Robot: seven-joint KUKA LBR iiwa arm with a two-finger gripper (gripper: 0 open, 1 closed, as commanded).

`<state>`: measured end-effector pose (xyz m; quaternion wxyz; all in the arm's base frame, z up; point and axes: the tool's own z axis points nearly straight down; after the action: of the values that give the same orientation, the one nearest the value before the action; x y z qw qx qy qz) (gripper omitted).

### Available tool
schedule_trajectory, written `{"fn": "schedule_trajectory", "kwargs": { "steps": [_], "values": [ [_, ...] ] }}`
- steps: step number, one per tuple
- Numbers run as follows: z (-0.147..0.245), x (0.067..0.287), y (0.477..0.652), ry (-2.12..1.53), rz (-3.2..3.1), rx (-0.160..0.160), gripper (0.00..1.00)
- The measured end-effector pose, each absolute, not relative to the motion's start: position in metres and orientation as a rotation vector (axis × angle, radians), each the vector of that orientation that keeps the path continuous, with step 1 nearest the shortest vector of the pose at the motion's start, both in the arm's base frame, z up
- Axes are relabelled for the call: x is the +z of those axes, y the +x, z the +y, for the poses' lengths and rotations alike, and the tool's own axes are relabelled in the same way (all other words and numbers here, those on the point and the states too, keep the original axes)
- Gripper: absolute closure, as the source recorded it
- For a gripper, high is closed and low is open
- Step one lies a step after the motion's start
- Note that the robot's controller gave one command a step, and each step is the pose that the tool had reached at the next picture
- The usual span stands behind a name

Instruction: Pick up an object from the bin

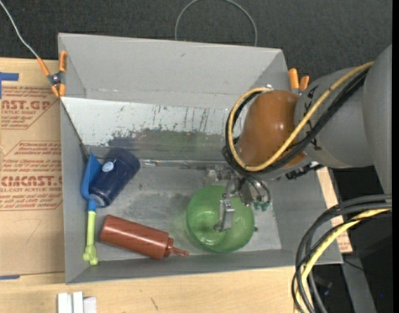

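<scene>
My gripper (223, 218) reaches down from under the orange wrist cover into the bin's front right part. Its fingers stand over a translucent green bowl-shaped thing (205, 225), with at least one fingertip inside the bowl's hollow near its middle. Whether the fingers clasp the bowl's wall I cannot tell. To the left of the bowl a red-brown squeeze bottle (135, 237) lies on its side near the front wall, its nozzle pointing right toward the bowl.
A dark blue cup-like thing (113, 175) lies at the left wall. Beside it runs a brush with a blue head and yellow-green handle (90, 223). The arm and its cables cover the bin's right side.
</scene>
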<state>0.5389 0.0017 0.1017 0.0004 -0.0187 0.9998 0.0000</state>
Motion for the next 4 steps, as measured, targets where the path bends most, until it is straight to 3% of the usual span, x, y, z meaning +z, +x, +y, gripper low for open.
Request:
{"fn": "schedule_trajectory", "kwargs": {
  "steps": [1, 2, 3, 4],
  "values": [
    [0.001, 0.076, 0.537, 0.029, 3.126, 0.003, 1.0],
    [0.002, 0.091, 0.535, 0.068, 3.13, 0.004, 1.0],
    [-0.009, 0.15, 0.53, 0.062, 3.119, 0.004, 1.0],
    [-0.012, 0.13, 0.524, 0.084, 3.132, 0.005, 1.0]
  ]
}}
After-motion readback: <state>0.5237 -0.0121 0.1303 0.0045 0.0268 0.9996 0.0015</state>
